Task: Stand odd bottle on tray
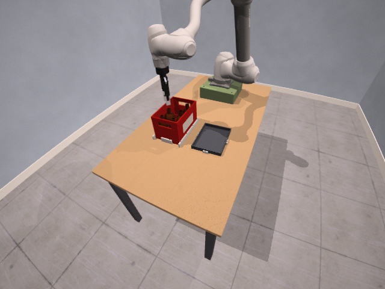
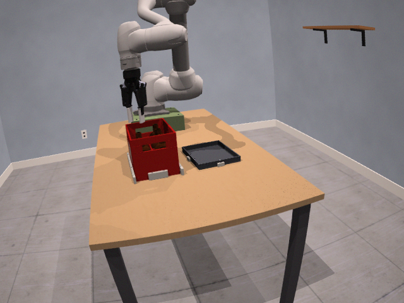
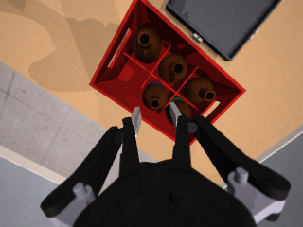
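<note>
My gripper (image 1: 168,102) (image 2: 136,121) (image 3: 155,111) is open with nothing between its fingers, just above the rim of the red crate (image 1: 167,133) (image 2: 156,161) (image 3: 114,44). Several brown bottles stand in the crate's compartments. In the wrist view one bottle (image 3: 147,45) is at the upper left, one (image 3: 173,69) in the middle, one (image 3: 201,91) at the right and one (image 3: 154,96) with a blue mark at the lower middle. Another, with a green mark, is partly hidden behind the right finger. Neck thicknesses cannot be told apart. The dark tray (image 1: 211,139) (image 2: 211,153) (image 3: 222,21) is empty.
White stops (image 1: 166,140) (image 2: 158,174) sit against the crate's base, and small clips (image 1: 205,152) (image 2: 220,163) (image 3: 198,37) against the tray. The green robot base (image 1: 216,94) (image 2: 176,123) stands at the back of the table. A wall shelf (image 2: 339,28) is at the far right.
</note>
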Controlling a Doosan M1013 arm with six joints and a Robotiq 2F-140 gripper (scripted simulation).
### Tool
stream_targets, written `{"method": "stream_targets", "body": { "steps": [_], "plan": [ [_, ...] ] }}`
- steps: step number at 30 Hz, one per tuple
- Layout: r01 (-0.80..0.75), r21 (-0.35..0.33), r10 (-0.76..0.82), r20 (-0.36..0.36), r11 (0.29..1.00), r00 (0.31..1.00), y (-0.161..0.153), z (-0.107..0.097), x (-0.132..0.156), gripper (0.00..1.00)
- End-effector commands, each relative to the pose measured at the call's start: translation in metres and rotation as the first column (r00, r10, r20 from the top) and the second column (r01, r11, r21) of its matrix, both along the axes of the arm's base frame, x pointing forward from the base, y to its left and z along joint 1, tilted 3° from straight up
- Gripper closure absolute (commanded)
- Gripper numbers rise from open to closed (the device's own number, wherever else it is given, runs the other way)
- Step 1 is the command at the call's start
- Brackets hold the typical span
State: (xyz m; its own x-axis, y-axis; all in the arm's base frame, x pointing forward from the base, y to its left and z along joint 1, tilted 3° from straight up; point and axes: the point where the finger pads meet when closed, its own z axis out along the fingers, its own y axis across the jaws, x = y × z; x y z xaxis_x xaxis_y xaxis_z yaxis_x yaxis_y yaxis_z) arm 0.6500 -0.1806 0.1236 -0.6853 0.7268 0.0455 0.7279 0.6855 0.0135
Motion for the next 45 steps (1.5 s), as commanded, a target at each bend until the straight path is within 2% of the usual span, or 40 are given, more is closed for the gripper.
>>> {"method": "stream_targets", "body": {
  "steps": [1, 15, 45],
  "plan": [
    [-0.011, -0.002, 0.011, -0.002, 1.0, 1.0, 0.002, -0.007, 0.0, 0.62],
    [-0.011, -0.002, 0.011, -0.002, 1.0, 1.0, 0.002, -0.022, -0.001, 0.62],
    [-0.011, -0.002, 0.011, -0.002, 1.0, 1.0, 0.003, -0.026, -0.001, 0.62]
  ]
}}
